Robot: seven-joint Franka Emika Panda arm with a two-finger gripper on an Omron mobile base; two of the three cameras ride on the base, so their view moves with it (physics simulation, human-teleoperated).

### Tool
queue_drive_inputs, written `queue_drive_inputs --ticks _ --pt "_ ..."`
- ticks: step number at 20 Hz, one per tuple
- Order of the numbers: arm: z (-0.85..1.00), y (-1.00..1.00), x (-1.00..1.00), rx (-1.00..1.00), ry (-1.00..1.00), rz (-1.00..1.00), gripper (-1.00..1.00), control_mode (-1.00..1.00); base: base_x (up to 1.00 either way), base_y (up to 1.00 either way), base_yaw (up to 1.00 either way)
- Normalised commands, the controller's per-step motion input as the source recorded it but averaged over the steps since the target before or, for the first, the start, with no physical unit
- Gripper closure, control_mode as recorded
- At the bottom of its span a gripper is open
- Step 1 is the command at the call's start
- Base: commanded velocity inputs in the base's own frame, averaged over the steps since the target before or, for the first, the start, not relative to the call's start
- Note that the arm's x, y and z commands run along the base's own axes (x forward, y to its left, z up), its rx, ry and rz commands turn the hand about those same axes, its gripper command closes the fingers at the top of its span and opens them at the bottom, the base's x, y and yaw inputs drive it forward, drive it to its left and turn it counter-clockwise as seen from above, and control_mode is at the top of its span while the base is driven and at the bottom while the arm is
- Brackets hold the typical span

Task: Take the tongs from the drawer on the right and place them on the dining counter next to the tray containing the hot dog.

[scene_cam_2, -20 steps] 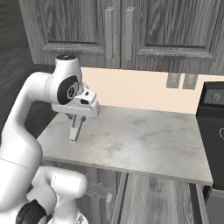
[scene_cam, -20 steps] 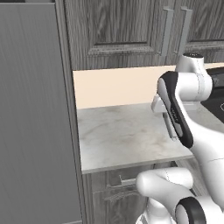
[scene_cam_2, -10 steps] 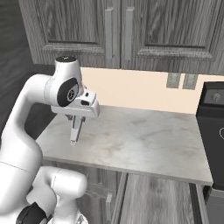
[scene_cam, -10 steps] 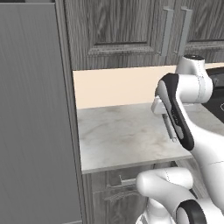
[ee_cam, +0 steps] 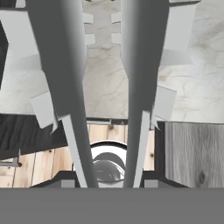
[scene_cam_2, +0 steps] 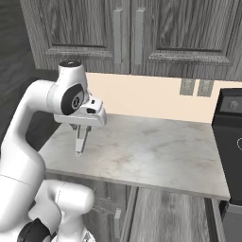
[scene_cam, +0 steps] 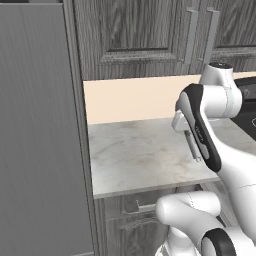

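Container first: you look down into the shallow dark grey wood-grain drawer (ee_cam: 39,162), which stands open below the edge of the pale marbled stone wall-side worktop (scene_cam_2: 156,151). As for its pale plank floor, you cannot tell the contents in the middle, behind the tongs.

The slim, long silvery-grey metal tongs (scene_cam_2: 80,142) are out of the drawer. They hang tips-down above the front left part of the worktop, apart from its surface. In the hand view, their two arms run parallel with a gap between them.

The tool (scene_cam_2: 81,128) points straight down, pinching the tongs at their upper end. The white arm arches up from the base, wrist bent over the worktop, below the dark upper cabinet doors (scene_cam_2: 127,33).
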Motion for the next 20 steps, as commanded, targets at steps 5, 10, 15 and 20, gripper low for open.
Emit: queue_drive_inputs --ticks 5,10,15,20 --pt "0.00 0.09 0.00 0.00 0.00 0.02 1.00 -1.00 0.00 0.00 0.00" --pt "0.00 0.11 0.00 0.00 -0.01 0.00 1.00 -1.00 0.00 0.00 0.00" --pt "0.00 0.01 0.00 0.00 -0.03 0.01 1.00 -1.00 0.00 0.00 0.00" --pt "0.00 0.11 0.00 0.00 -0.06 0.00 1.00 -1.00 0.00 0.00 0.00"
